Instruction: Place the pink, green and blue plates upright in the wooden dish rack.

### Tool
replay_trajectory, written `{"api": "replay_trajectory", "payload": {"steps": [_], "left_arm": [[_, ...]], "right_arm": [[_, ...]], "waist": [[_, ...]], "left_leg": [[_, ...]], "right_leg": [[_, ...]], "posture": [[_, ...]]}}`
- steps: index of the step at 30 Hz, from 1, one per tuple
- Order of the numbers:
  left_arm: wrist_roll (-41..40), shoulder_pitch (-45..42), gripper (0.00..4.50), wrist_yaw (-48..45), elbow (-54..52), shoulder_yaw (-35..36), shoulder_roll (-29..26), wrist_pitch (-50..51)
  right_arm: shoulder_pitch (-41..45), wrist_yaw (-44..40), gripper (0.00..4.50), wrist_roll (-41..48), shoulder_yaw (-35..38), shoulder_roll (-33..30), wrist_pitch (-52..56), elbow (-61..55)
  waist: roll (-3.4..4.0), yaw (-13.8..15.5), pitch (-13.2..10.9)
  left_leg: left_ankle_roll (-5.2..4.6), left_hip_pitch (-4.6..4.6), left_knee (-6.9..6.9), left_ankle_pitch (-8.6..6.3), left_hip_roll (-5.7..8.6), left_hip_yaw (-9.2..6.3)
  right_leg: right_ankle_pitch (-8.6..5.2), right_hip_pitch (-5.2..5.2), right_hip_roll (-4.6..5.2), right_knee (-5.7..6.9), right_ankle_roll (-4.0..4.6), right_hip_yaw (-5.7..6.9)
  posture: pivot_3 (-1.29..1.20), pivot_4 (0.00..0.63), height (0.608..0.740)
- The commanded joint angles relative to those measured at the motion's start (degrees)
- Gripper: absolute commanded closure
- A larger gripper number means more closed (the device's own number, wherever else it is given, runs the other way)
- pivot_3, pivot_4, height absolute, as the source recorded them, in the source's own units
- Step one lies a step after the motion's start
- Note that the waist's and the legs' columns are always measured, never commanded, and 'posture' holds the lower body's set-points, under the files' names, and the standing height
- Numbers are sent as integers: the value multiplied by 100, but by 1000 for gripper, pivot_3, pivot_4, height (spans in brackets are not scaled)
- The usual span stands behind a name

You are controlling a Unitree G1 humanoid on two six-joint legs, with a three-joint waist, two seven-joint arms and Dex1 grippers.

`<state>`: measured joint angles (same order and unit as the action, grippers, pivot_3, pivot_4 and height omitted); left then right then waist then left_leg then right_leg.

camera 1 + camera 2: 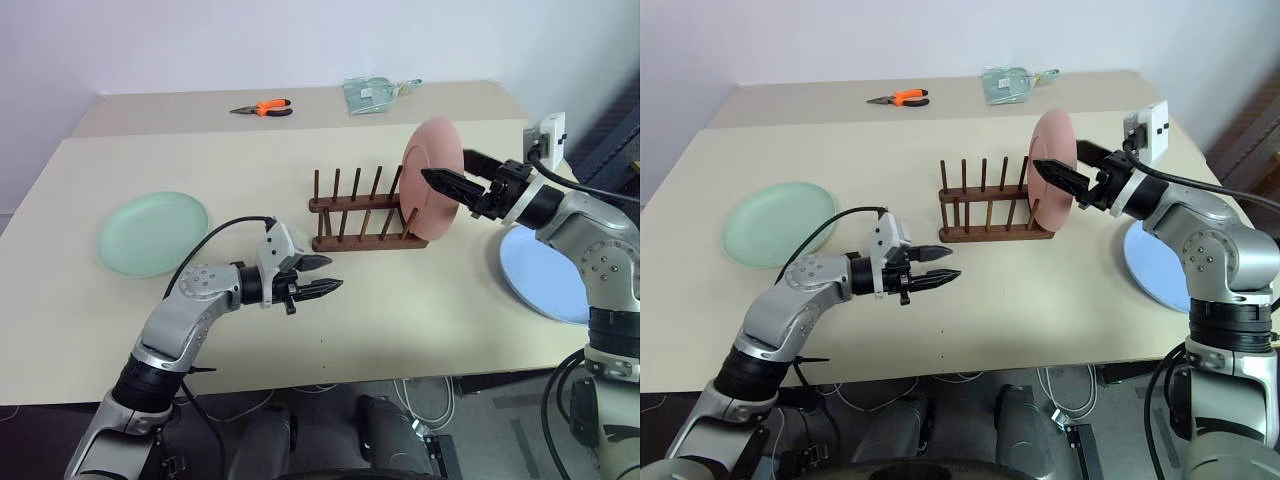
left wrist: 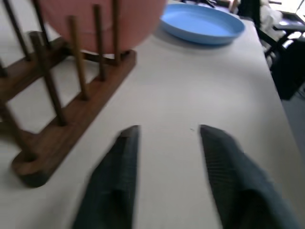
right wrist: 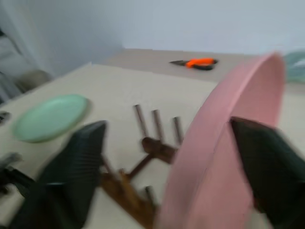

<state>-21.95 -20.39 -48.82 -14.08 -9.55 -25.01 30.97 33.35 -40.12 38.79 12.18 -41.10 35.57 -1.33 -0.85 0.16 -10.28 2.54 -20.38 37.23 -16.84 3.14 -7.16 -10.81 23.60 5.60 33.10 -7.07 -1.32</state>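
On the pale beige matte table (image 1: 400, 320), against a plain white wall, I see a dark wooden dish rack (image 1: 362, 212) with thin upright pegs. At its right end the salmon pink plate (image 1: 433, 178) stands on edge, my right gripper (image 1: 448, 183) spread wide on either side of its rim, not pinching. My left gripper (image 1: 318, 275) hangs parted and empty near the rack. 2 smooth round plates lie flat: the mint green plate (image 1: 152, 232) far left, the light blue plate (image 1: 545, 275) far right. Orange-handled pliers (image 1: 263, 109) rest at the back.
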Motion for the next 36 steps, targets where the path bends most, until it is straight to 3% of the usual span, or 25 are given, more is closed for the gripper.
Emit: {"api": "replay_trajectory", "payload": {"steps": [1, 2, 6, 9, 11, 15, 22, 26, 31, 36], "left_arm": [[-23, -276, 391, 843, 81, 843, 215, -161], [48, -337, 34, 1098, 186, 1026, 253, -199], [633, -716, 34, 2754, 803, 1987, 286, -382], [1249, -1031, 34, 4511, 1483, 2980, -31, 261], [1589, -1044, 34, 5150, 1785, 3266, -278, 540], [1469, -957, 34, 5609, 1971, 3885, -335, 1383], [944, -504, 34, 5341, 1644, 4270, -19, 2400], [397, -332, 1808, 5513, 1464, 5018, 645, 2457], [25, -447, 4428, 5308, 1143, 5026, 962, 2044], [-513, -665, 4470, 4990, 633, 4841, 1260, 1428]], "right_arm": [[473, 361, 0, -1157, 109, -346, -1313, 155], [563, 408, 0, -1299, 161, -373, -1531, 225], [852, 86, 0, -1195, 268, -601, -1589, -66], [942, -389, 0, -671, -291, -522, -1081, -1264], [808, -623, 0, -616, -748, -490, -852, -1868], [567, -682, 0, -673, -1489, -11, -778, -2415], [253, -696, 0, -901, -1970, 487, -852, -2590], [114, -678, 0, -1127, -2163, 640, -913, -2513], [74, -739, 0, -1712, -2325, 395, -920, -2180], [244, -615, 0, -2305, -2457, 477, -1252, -2023]], "waist": [[1, 11, -2], [1, 15, -2], [-1, -3, -2], [0, -100, -2], [-4, -175, 0], [-25, -105, 9], [-55, 57, 6], [-53, 34, 10], [-56, 65, 12], [-61, 49, 9]], "left_leg": [[0, -1, 1, 0, 1, 2], [2, -2, 2, 1, 1, 1], [3, 1, -6, 1, 0, 1], [3, 2, -12, 1, -2, -1], [2, 8, -20, 1, -6, -4], [7, 6, -16, 3, -5, -12], [23, -8, -2, 10, 11, -31], [29, 3, -14, 12, 6, -35], [34, 1, -11, 15, 7, -35], [35, -1, -8, 15, 9, -35]], "right_leg": [[4, 2, 0, 0, -8, -2], [5, 3, 0, 0, -9, -1], [11, 4, 0, 0, -6, -1], [11, 5, -1, 0, -8, -1], [9, 10, -6, 5, -13, -1], [7, 9, -7, 9, -15, 2], [9, 7, 0, 10, -12, 7], [9, 7, 0, 16, -11, 12], [9, 7, 0, 18, -11, 14], [9, 1, 1, 9, -10, 15]], "posture": [[0, 150, 740], [0, 150, 740], [0, 150, 740], [0, 150, 740], [0, 150, 740], [0, 150, 740], [0, 150, 740], [0, 150, 740], [0, 150, 740], [0, 150, 740]]}}
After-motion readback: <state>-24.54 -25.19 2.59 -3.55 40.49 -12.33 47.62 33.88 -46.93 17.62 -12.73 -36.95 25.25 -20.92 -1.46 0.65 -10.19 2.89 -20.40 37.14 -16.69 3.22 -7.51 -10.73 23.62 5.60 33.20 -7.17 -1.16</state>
